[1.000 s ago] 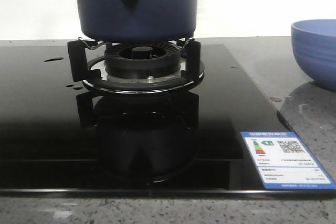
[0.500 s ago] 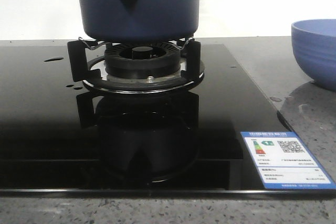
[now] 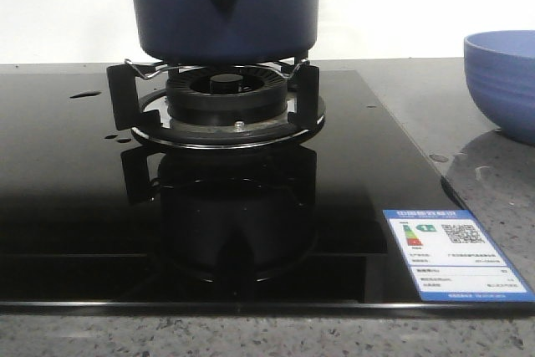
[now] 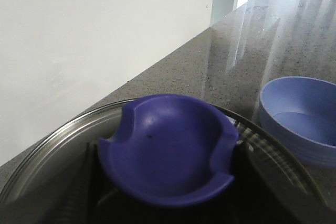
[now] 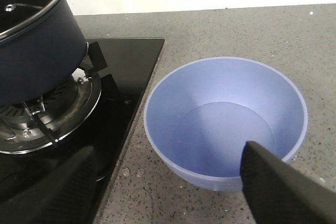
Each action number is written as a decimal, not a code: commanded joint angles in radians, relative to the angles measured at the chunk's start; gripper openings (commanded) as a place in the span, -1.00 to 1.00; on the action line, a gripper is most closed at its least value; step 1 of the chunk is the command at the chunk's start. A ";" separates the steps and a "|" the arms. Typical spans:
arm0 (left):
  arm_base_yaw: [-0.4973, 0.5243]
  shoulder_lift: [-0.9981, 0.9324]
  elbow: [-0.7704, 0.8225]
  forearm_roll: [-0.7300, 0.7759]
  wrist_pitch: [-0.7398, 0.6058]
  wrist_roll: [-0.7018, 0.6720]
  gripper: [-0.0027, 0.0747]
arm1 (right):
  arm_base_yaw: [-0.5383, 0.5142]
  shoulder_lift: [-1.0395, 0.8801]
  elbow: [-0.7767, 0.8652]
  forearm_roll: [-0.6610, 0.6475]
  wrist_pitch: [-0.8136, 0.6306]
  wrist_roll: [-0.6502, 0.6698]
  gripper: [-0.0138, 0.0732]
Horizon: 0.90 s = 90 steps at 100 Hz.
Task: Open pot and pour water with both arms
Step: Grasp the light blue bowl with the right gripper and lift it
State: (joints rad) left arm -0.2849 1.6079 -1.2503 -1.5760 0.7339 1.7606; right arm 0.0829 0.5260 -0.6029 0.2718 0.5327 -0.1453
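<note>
Dark navy pot (image 3: 224, 7) on the burner grate (image 3: 213, 98) toward the counter's far edge, glass lid (image 5: 27, 1) on, handle mount facing the near edge. Left gripper (image 4: 165, 150) directly over the lid's blue knob (image 4: 167, 148), dark fingers (image 4: 79, 182) flanking it, grip not discernible. Right gripper (image 5: 168, 182) spread wide, hovering over the light blue bowl (image 5: 226, 124) by the counter's right edge, pot well off to its left. Likely next: lifting the lid straight up by the left arm, the nearer one.
</note>
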 commanded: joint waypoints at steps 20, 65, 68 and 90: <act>-0.006 -0.010 -0.035 -0.105 0.029 -0.002 0.21 | 0.003 0.013 -0.036 0.002 -0.063 -0.012 0.48; -0.006 -0.012 -0.035 -0.148 0.044 -0.002 0.18 | 0.003 0.013 -0.036 0.002 -0.063 -0.012 0.48; -0.006 -0.012 -0.038 -0.148 0.044 -0.002 0.15 | 0.003 0.013 -0.036 0.002 -0.063 -0.012 0.48; -0.006 -0.012 -0.038 -0.148 0.045 -0.002 -0.11 | 0.003 0.013 -0.036 0.002 -0.063 -0.012 0.48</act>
State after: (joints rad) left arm -0.2849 1.6309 -1.2539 -1.6519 0.7637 1.7749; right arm 0.0829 0.5260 -0.6029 0.2718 0.5345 -0.1453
